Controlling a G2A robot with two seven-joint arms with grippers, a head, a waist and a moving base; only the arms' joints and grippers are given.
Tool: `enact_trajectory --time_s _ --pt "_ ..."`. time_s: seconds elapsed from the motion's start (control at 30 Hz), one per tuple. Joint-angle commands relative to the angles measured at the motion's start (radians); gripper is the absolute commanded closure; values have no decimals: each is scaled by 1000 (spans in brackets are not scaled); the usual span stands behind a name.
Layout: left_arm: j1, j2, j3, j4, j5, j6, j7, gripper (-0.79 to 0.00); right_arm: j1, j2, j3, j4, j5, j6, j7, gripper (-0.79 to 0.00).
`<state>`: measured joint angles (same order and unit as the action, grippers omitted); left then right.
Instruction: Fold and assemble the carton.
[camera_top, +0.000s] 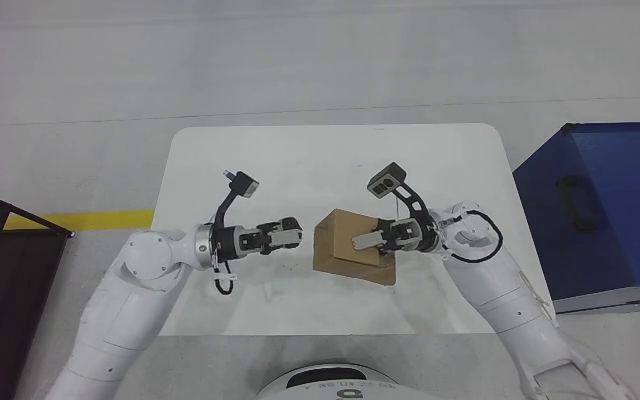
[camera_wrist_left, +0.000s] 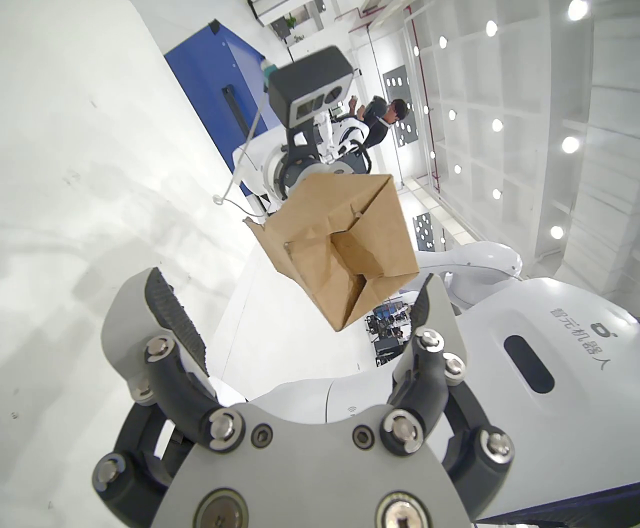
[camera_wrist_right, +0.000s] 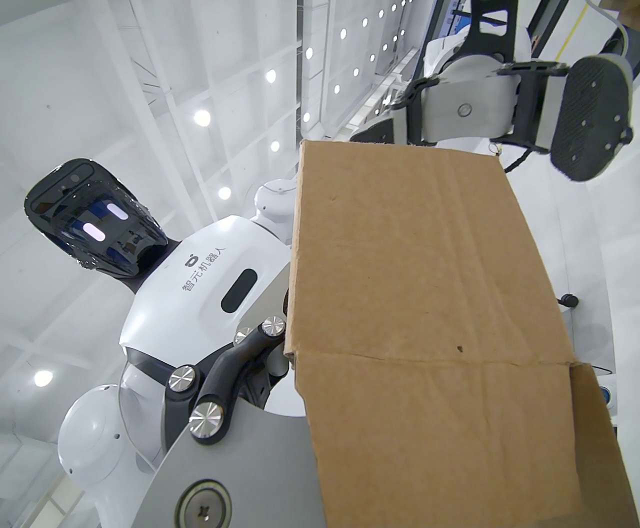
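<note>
One carton (camera_top: 350, 248) already looked box-shaped, held above the worktop (camera_top: 300, 160) | right end effector (camera_top: 372, 241) clamped on its wall | left end effector (camera_top: 293, 234) spread wide, near it, not touching | end flaps (camera_wrist_left: 350, 250) facing it half tucked; closing remained, I judged.

Bright ceiling lamps (camera_wrist_right: 202, 117) give even, soft-shadowed light.
</note>
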<state>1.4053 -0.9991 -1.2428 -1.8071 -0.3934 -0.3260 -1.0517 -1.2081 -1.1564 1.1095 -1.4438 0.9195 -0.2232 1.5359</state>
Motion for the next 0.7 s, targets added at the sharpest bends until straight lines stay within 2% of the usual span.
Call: enact_trajectory --time_s 0.0,0.37,0.67 --pt "-16 -4 25 -7 14 15 10 -785 12 -3 -8 15 2 2 0 0" --pt "-79 -21 132 -3 146 77 92 -785 27 -6 -20 36 21 0 0 0" --pt "-86 -23 130 32 121 50 92 -785 26 -3 -24 33 28 0 0 0"
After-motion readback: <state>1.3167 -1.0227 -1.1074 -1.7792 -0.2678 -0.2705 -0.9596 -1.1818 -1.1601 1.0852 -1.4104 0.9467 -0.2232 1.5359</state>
